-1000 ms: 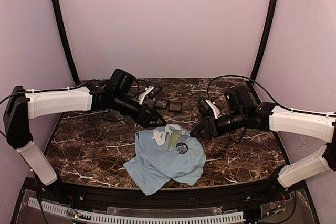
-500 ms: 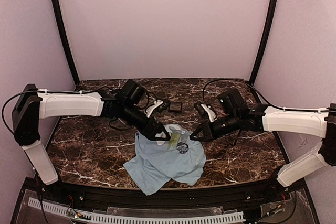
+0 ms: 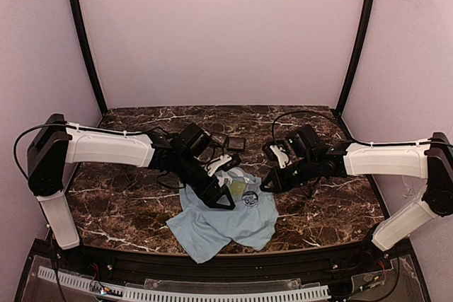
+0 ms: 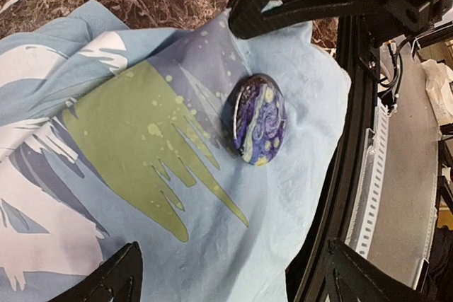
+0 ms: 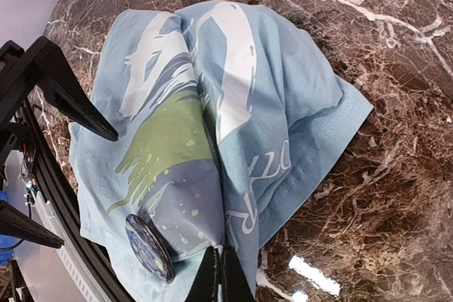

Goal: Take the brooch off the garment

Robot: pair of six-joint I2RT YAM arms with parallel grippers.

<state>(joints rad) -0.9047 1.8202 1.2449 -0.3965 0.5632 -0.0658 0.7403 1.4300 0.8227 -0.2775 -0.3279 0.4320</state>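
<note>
The garment, a crumpled light-blue shirt (image 3: 226, 218) with a green and white print, lies at the table's near middle. The brooch (image 3: 250, 199), a round navy badge with pale swirls, sits pinned on the shirt's right part and tilts up on one edge (image 4: 258, 119) (image 5: 148, 249). My left gripper (image 3: 228, 192) hovers open over the shirt; in its wrist view the gripper (image 4: 233, 282) has fabric between the wide-spread fingers, and the brooch is ahead of them. My right gripper (image 3: 265, 187) is shut (image 5: 223, 277), pinching a raised fold of shirt just right of the brooch.
Small black square trays (image 3: 235, 143) lie behind the arms on the dark marble table (image 3: 325, 210). The black frame rail (image 4: 345, 139) runs along the near edge right beside the shirt. Cables trail behind both wrists.
My right gripper has closed on the shirt's fold and slid left toward the brooch. The left arm has swung forward and right, coming over the shirt with its jaws still wide.
</note>
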